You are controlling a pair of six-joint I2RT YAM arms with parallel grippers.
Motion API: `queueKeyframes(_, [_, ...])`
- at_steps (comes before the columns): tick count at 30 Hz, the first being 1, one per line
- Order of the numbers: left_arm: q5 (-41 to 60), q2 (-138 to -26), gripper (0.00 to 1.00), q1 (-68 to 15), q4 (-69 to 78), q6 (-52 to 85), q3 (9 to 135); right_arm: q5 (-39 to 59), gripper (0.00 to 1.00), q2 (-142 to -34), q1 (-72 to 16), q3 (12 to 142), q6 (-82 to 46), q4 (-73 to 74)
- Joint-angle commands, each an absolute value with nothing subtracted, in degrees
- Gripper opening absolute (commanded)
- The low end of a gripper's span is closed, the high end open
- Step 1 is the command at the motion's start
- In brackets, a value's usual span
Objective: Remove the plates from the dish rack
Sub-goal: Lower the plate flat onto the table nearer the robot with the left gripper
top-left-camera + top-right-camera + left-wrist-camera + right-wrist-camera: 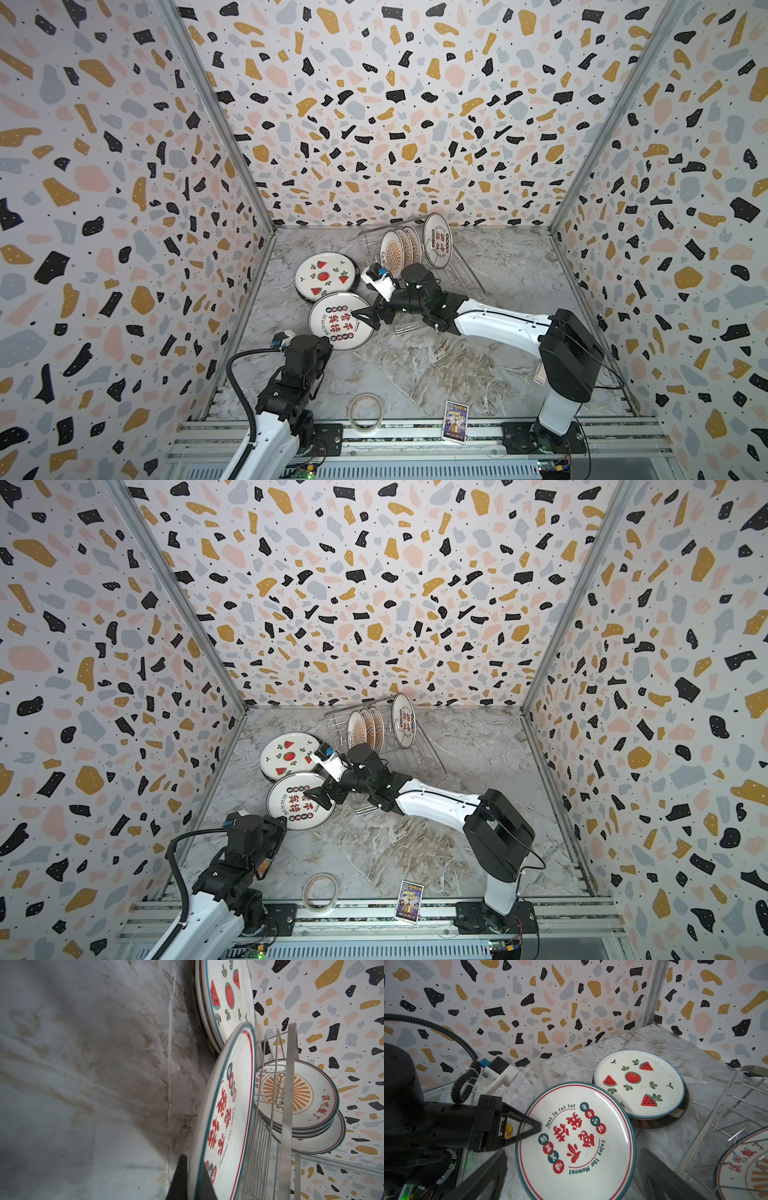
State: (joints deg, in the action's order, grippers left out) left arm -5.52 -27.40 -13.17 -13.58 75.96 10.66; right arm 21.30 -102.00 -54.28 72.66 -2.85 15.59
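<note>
A white plate with red Chinese characters (332, 322) (575, 1138) hangs tilted at the table's left, its far edge over a stack topped by a watermelon plate (327, 276) (639, 1084). My left gripper (329, 344) (193, 1182) is shut on its near rim, one finger on each face. My right gripper (365, 318) (575, 1178) stands open, its two fingers on either side of that plate with a gap at each edge. Behind it the dish rack (461, 270) (261, 1147) holds upright sunburst plates (392, 253) (291, 1095) and a character plate (436, 241).
A beige tape ring (365, 411) and a small printed card (456, 419) lie by the front rail. Patterned walls close in the left, back and right. The watermelon stack sits near the left wall, on a dark plate (675, 1115).
</note>
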Motion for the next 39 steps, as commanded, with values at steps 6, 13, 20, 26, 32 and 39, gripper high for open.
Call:
queueKeyframes(6, [-5.6,-32.1,0.00,-12.8,-3.8,77.1,8.4,19.7,0.99,-103.0,-55.6,75.6,-0.1,12.6])
queueKeyframes(13, [-6.3,-34.0,0.00,-12.8,-2.5,78.6,6.6,19.0,0.99,-105.6,-56.7,78.7,2.7,8.7])
queueKeyframes(20, [-4.8,-38.3,0.11,-12.8,0.9,79.2,5.2,17.8,0.99,-106.8,-56.7,79.0,2.6,9.1])
queueKeyframes(26, [-4.6,-38.7,0.28,-12.8,2.4,78.9,4.4,16.8,0.99,-108.0,-56.7,80.3,2.4,8.4])
queueKeyframes(32, [-4.6,-38.6,0.31,-12.8,2.3,78.9,4.0,15.9,0.99,-107.4,-56.7,79.2,2.0,9.5])
queueKeyframes(39, [-6.2,-36.4,0.48,-12.9,1.5,79.6,3.5,14.1,0.99,-106.4,-56.7,78.7,1.7,9.8])
